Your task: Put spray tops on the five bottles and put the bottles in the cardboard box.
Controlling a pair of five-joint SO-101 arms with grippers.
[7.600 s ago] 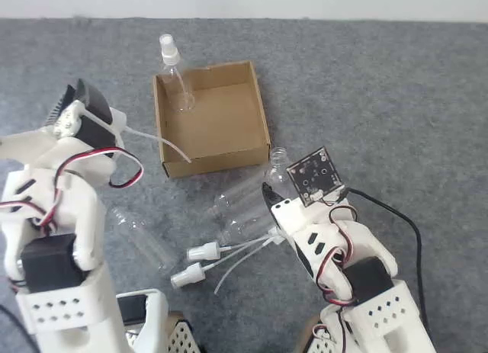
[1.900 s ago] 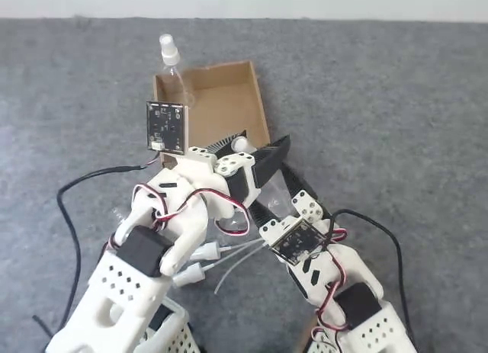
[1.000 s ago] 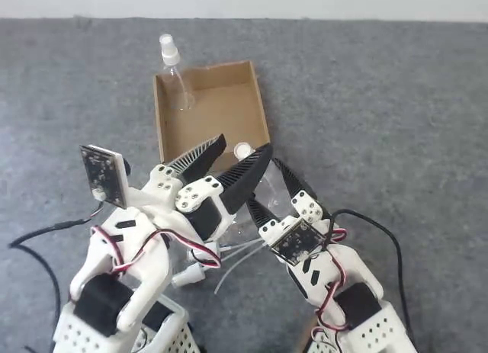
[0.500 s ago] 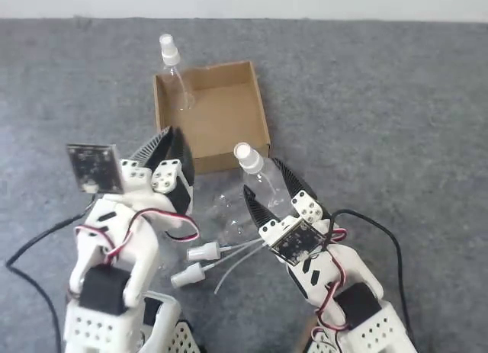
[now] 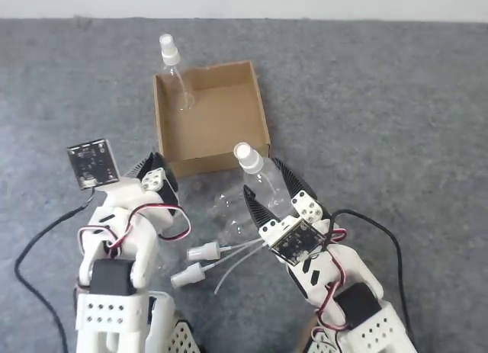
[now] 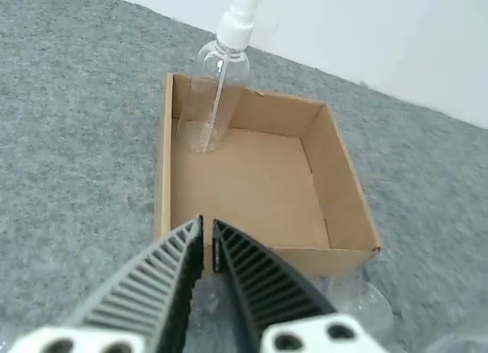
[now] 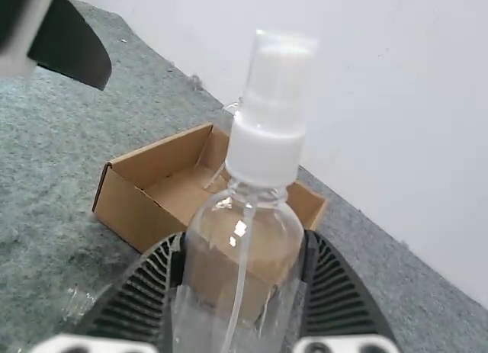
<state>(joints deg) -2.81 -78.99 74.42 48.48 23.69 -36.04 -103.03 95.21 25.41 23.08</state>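
A clear bottle (image 5: pixel 255 170) (image 7: pixel 242 250) with a white spray top (image 7: pixel 271 101) stands upright just in front of the cardboard box (image 5: pixel 221 124) (image 7: pixel 149 187). My right gripper (image 5: pixel 261 178) (image 7: pixel 242 273) is shut on this bottle, a black finger (image 7: pixel 152 292) on each side. My left gripper (image 5: pixel 158 176) (image 6: pixel 207 229) is shut and holds nothing; it hangs to the left of the bottle, near the box's (image 6: pixel 164 170) front left corner. A second capped bottle (image 5: pixel 174 71) (image 6: pixel 215 78) stands in the box's far left corner.
Two loose spray tops (image 5: pixel 203 252) with long tubes lie on the grey carpet between the arms. Uncapped clear bottles (image 5: pixel 229 208) (image 6: pixel 358 303) lie beside them, in front of the box. Carpet to the right of the box is bare.
The left gripper, open around the spray top a second ago, has let go, pulled back to the left and shut. The right gripper still holds the capped bottle upright.
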